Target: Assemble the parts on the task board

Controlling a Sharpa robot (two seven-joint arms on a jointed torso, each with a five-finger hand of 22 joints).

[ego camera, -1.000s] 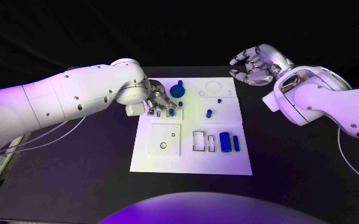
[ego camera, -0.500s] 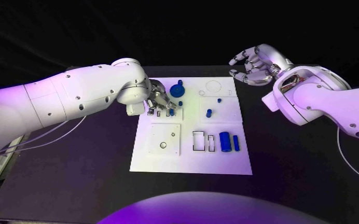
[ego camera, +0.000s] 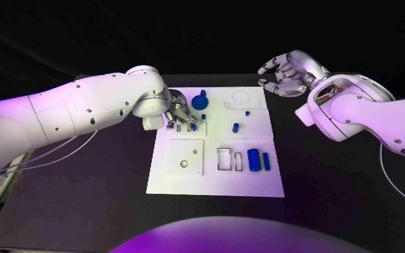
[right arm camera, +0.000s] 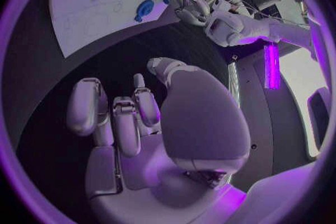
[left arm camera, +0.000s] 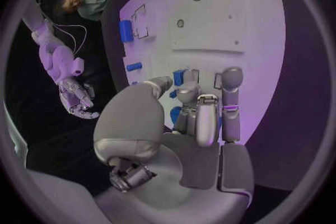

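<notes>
Currently I see my left hand (ego camera: 179,115) curled over a small blue part (left arm camera: 180,77) at the task board (ego camera: 253,190)'s left edge; whether it grips, I cannot tell. I judge the part light, rigid and slick, best pinched across its sides. Its axis is hidden. My right hand (ego camera: 287,76) hovers off the board's far right corner, fingers curled, holding nothing.

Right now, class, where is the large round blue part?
Head view: the round blue part sits at the board's far left corner, just beside the left hand.
</notes>
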